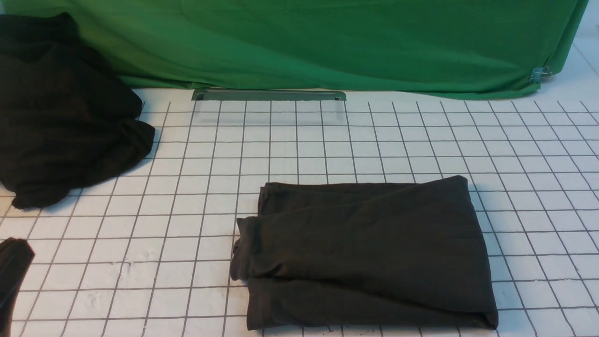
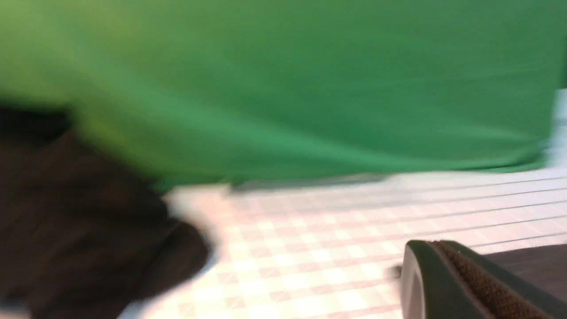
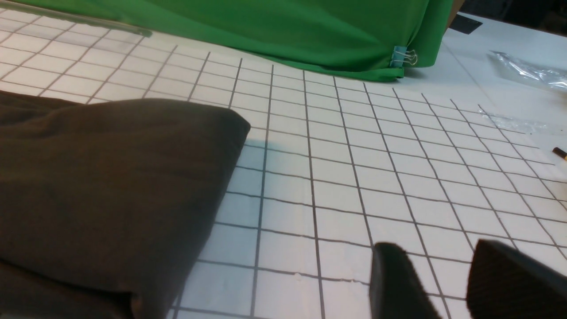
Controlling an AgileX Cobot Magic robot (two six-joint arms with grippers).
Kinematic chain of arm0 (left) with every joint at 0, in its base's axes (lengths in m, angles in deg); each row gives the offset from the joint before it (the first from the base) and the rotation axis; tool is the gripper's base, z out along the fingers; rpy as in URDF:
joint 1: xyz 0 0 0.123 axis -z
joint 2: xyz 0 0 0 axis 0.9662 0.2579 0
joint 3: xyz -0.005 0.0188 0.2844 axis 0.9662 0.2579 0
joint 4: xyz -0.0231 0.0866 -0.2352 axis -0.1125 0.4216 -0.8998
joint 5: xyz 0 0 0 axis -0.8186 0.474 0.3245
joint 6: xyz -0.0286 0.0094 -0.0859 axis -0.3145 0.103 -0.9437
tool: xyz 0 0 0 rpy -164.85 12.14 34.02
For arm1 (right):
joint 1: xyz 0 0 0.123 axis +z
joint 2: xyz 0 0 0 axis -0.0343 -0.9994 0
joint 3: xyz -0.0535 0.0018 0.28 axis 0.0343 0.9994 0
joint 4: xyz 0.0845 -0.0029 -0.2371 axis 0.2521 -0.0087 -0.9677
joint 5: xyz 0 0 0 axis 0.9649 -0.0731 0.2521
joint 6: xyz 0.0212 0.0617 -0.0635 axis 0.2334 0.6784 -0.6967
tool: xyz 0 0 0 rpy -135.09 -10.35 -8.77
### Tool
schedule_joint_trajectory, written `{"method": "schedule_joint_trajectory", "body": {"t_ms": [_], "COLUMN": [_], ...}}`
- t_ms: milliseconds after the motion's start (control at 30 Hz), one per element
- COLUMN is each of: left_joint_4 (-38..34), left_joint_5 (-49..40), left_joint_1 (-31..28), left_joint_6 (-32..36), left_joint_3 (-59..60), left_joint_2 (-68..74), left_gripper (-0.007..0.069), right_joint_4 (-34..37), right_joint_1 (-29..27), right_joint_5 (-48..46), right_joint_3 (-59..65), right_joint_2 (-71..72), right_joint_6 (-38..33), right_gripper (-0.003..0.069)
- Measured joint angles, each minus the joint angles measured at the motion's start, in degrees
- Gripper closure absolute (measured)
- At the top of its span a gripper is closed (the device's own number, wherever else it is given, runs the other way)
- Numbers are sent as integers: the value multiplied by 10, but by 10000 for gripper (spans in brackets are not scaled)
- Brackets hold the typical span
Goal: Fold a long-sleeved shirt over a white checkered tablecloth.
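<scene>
Shirt (image 3: 102,186) lies folded on the tablecloth (image 3: 336,177), beside the right jaws (image 3: 447,283). These stand apart, empty. Left jaws (image 2: 465,283) are closed, empty.

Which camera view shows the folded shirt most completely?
The front view: the whole folded long-sleeved shirt lies on the white checkered tablecloth. The right wrist view shows one corner; the blurred left wrist view shows only an edge.

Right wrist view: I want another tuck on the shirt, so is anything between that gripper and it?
Nothing visible: only bare white checkered tablecloth lies between the right gripper, its fingers apart and empty, and the folded long-sleeved shirt.
</scene>
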Motion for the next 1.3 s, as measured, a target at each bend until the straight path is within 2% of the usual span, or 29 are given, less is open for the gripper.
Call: {"method": "schedule_joint_trajectory", "body": {"t_ms": [133, 333, 633, 1300], "left_joint_4": [21, 42, 47, 47], "left_joint_5": [-7, -66, -131, -134], "left_joint_1": [-72, -116, -92, -81], "left_joint_6": [-56, -66, -56, -50], "left_joint_3": [48, 50, 50, 50], "left_joint_2": [-52, -71, -71, -71], "left_gripper": [622, 622, 622, 622], "right_joint_4": [-1, -1, -1, -1], "right_joint_1": [0, 0, 0, 0], "right_joint_5": [0, 0, 0, 0], "right_joint_3": [0, 0, 0, 0], "right_joint_2": [0, 0, 0, 0], "right_joint_6": [0, 0, 0, 0], "right_gripper": [417, 417, 417, 417]}}
